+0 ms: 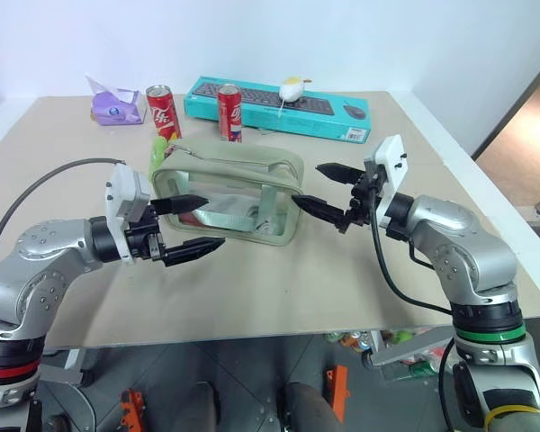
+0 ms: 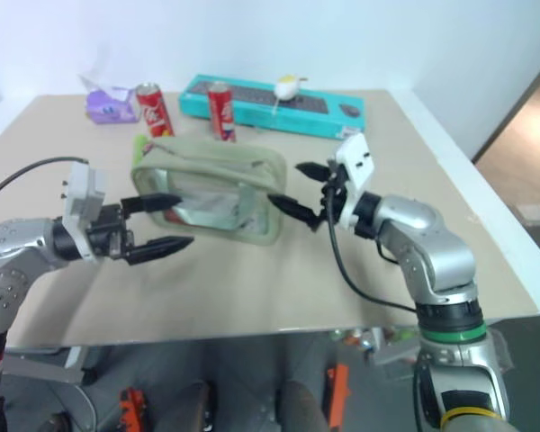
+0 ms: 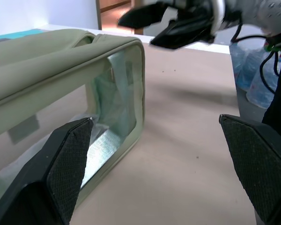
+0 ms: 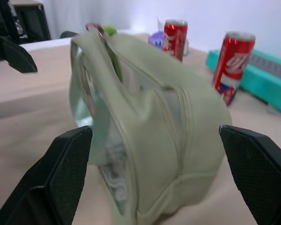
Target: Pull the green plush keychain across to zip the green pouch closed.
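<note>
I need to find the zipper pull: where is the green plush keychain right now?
In the left eye view the green plush keychain sits at the far left end of the green pouch, just in front of the left soda can.

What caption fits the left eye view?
Two open pincers, left and right, flank the green pouch on the table.

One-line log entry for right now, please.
left tool: open, at pouch | right tool: open, at opposite end | keychain: untouched | zip: open
</note>
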